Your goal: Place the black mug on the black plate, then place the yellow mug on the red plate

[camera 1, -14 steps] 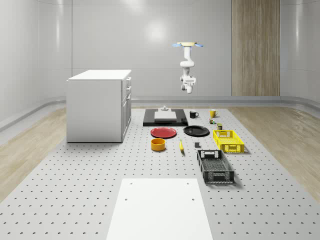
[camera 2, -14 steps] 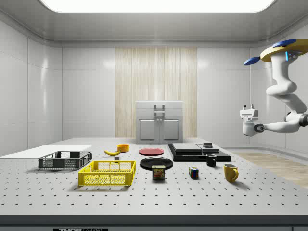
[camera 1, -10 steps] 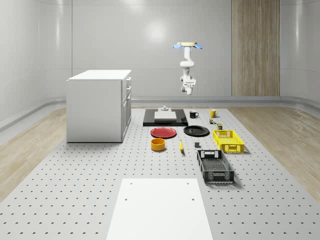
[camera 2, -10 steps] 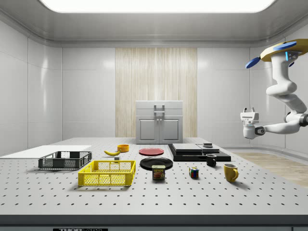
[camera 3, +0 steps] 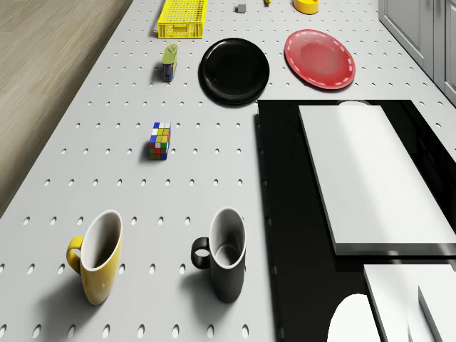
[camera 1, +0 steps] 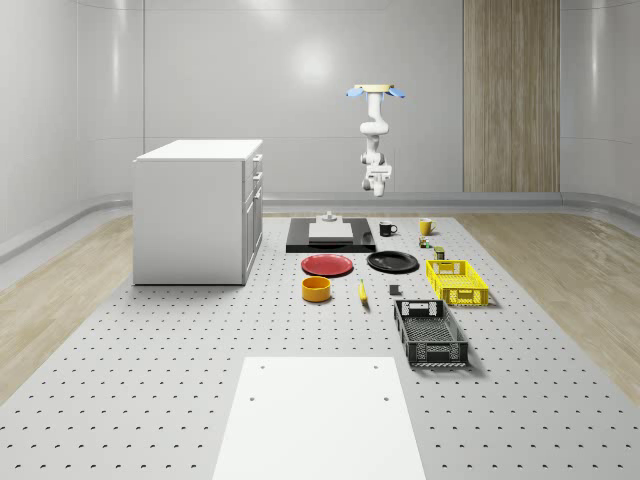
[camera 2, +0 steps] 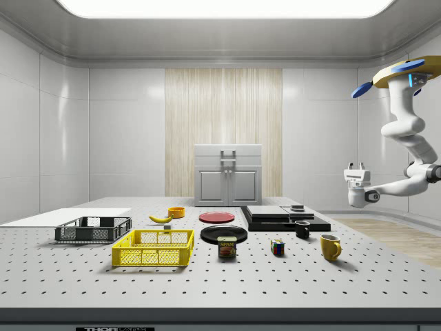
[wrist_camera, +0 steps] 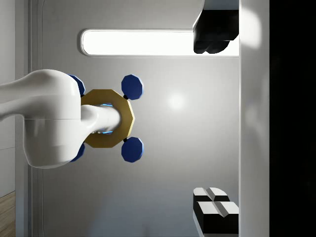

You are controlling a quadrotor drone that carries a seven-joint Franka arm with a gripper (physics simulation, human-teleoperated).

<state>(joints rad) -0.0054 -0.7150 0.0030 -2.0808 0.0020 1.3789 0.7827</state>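
Walls: pale grey panels [camera 1: 200,60] with a vertical wood-slat section [camera 1: 510,95] | Floor: light wood planks [camera 1: 60,300] | Tabletop: grey perforated board [camera 1: 150,400] | Furniture: white cabinet [camera 1: 195,210] | Light: long ceiling fixture [camera 2: 220,7]

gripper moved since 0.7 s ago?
Yes. In the side view the gripper has dropped slightly toward the table, against the fixed wall behind it. The black mug sits untouched.

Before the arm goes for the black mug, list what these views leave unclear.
- Gripper: small in the side view, finger gap unreadable.
- Black mug: its far wall is turned away in the drone view.
- Black plate: the Spam can covers part of its near edge in the side view.
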